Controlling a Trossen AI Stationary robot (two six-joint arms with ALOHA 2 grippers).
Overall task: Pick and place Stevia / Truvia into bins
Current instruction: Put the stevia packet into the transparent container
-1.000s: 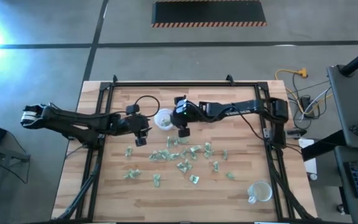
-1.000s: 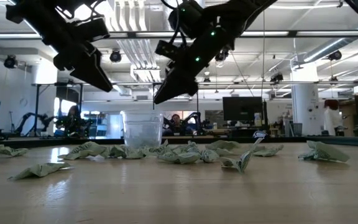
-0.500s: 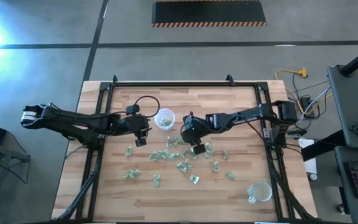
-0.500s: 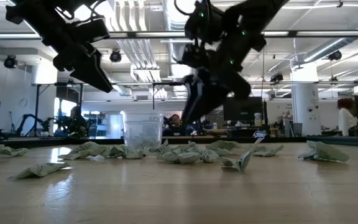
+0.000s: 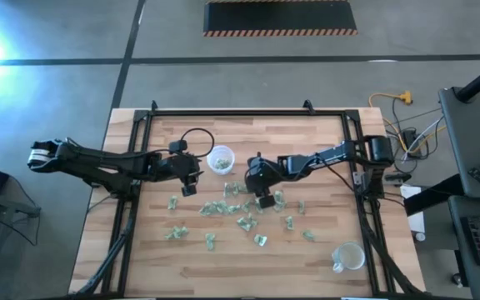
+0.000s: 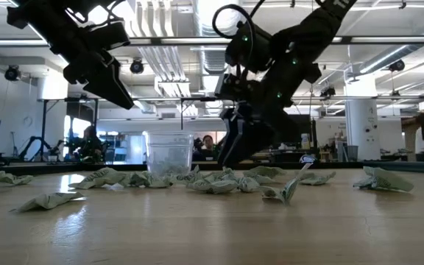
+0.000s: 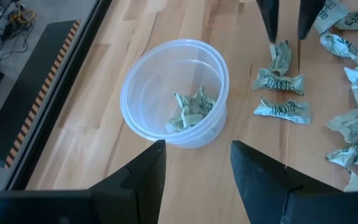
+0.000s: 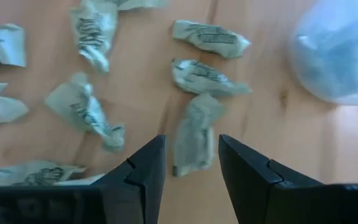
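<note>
Two claws are working over the wooden counter [image 5: 140, 242]. Right claw [image 5: 265, 200] is hanging low over the scattered sachets [image 5: 244, 208] near the counter's middle, fingers parted, straddling one crumpled sachet [image 8: 191, 134] without pinching it; nothing is gripped. In the low view the right claw [image 6: 234, 151] is pointing down, tips just above the pile of sachets [image 6: 219, 180]. In the right wrist view more sachets are lying around the straddled one, and a blurred whitish cup [image 8: 340, 53] is sitting off to one side.

Left claw [image 5: 188, 188] is hovering just beside the near cup [image 5: 220, 158], raised off the counter, fingers spread and empty. In the left wrist view its fingers [image 7: 143, 180] are framing the round cup [image 7: 176, 93], which is standing upright with a few crumpled green-and-white sachets [image 7: 191, 109] inside. Beyond the cup, the right claw's two dark fingertips [image 7: 270, 22] are pointing down at a sachet [image 7: 281, 55], with several more lying just beside it.

Second cup [image 5: 348, 257] is standing well apart, near the counter's front right corner. Loose sachets are spreading in a band across the counter's middle, between the two cups, some touching, others apart. In the low view the cup [image 6: 169, 154] is standing behind the pile, and the left claw [image 6: 98, 70] is hanging high above the sachets.
</note>
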